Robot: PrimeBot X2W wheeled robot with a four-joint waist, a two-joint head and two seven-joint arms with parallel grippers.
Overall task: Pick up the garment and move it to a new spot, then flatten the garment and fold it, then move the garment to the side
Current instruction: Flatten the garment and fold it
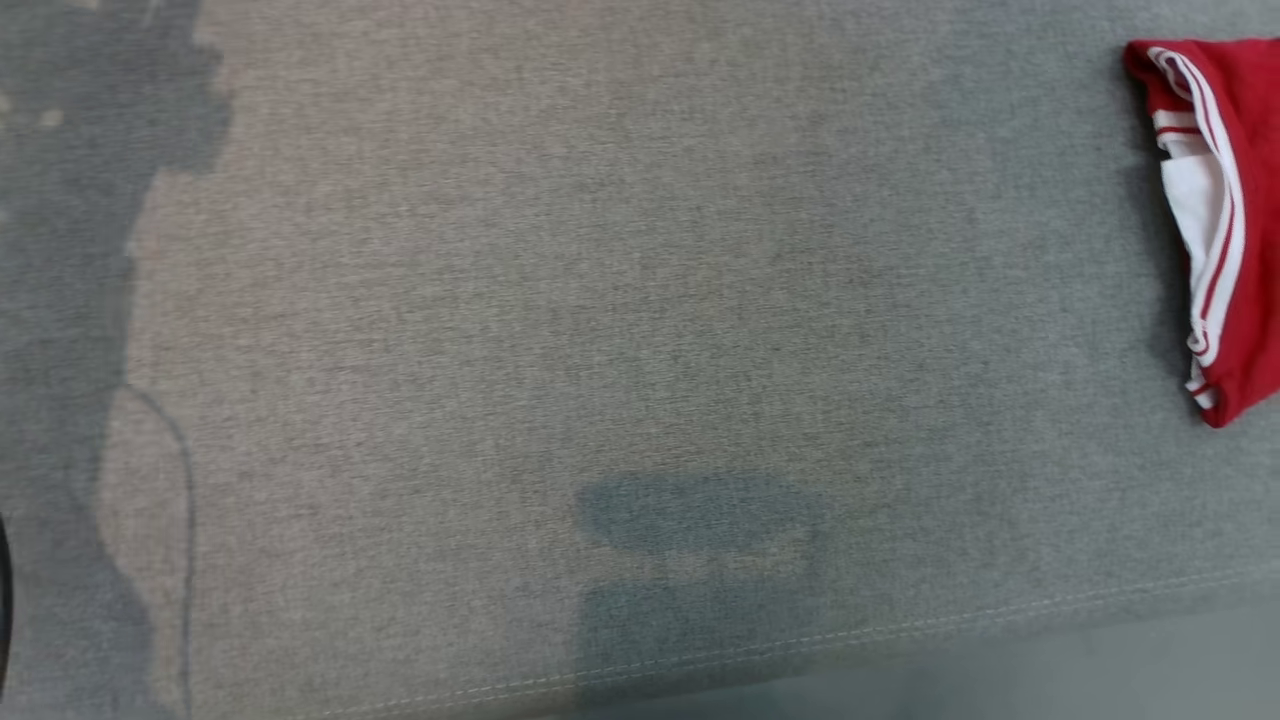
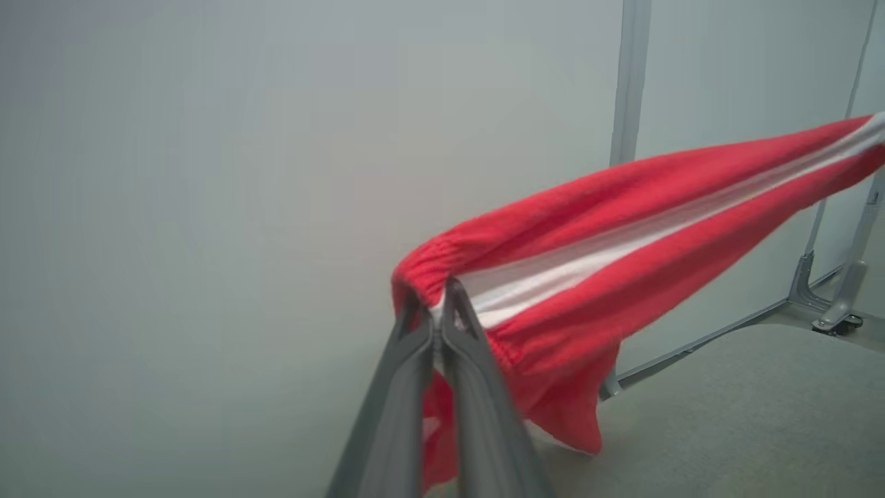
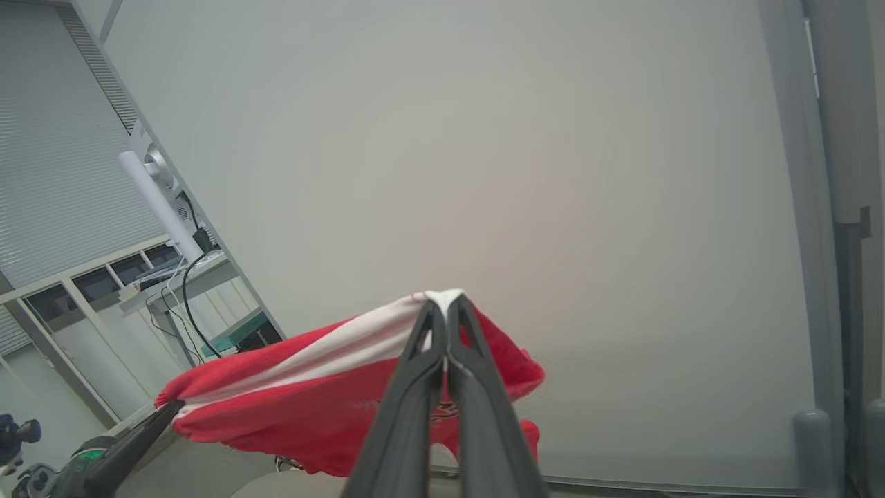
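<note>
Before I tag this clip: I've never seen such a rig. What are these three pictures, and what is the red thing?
This is a wheeled robot with two arms, each ending in a two-fingered gripper. The head view looks down on a grey fabric-covered surface, with a red garment with white stripes at its right edge. The other two pictures come from cameras on the wrists, looking along the dark fingers. The left gripper is shut on a gathered end of the garment; the right gripper is shut on another end. The cloth stretches between them.
</note>
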